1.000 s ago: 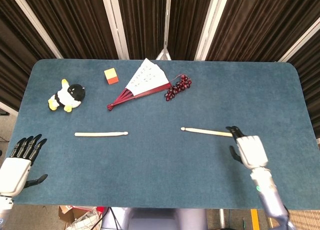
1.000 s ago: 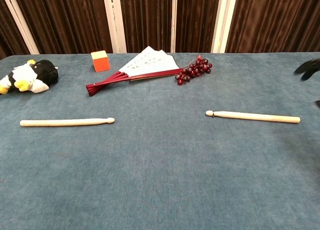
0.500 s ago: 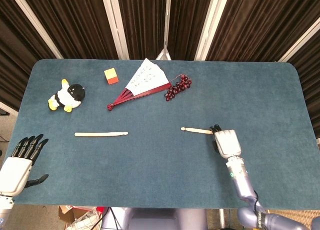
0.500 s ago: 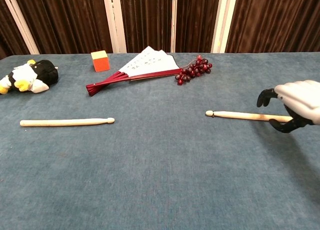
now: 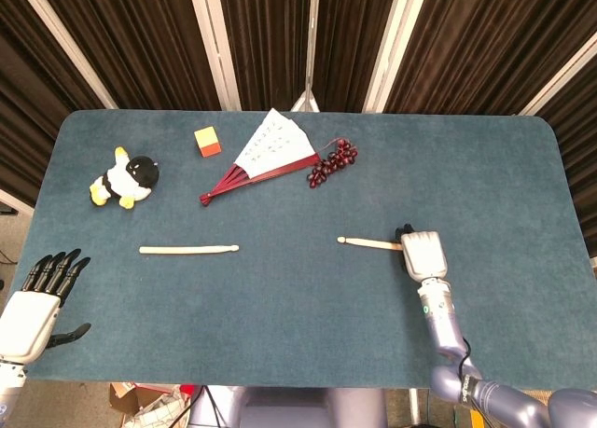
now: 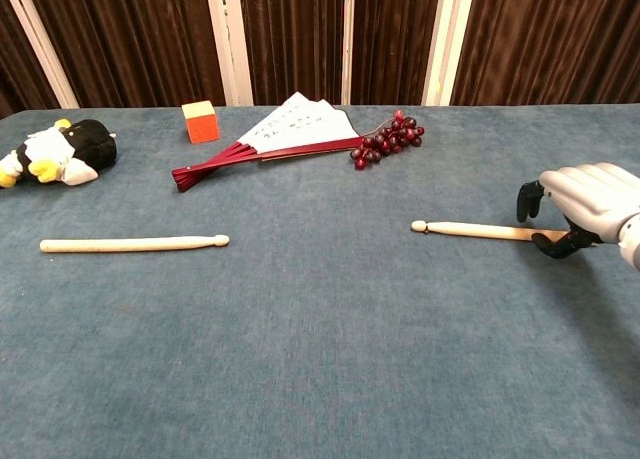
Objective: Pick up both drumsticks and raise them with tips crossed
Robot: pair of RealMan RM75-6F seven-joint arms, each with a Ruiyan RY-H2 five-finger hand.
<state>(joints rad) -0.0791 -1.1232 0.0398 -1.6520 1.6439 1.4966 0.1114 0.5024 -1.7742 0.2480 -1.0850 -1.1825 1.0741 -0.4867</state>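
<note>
Neither stick is lifted: right hand (image 6: pixel 585 207) cups over the right drumstick (image 6: pixel 470 230), grip not confirmed; left hand (image 5: pixel 35 297) waits spread, far from the left drumstick (image 5: pixel 188 250).

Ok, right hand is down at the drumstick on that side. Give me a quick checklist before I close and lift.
1. Right hand over the butt end of the right pale wooden drumstick: ok.
2. Fingers and thumb either side of the stick: ok in the chest view.
3. Firm grip: cannot tell.
4. Right stick flat on the blue felt table, tip pointing left: ok.
5. Left hand at the left pale wooden drumstick: not ok, open at the table's near edge.
6. Red-ribbed paper fan and dark red grapes away from both sticks: ok.
</note>
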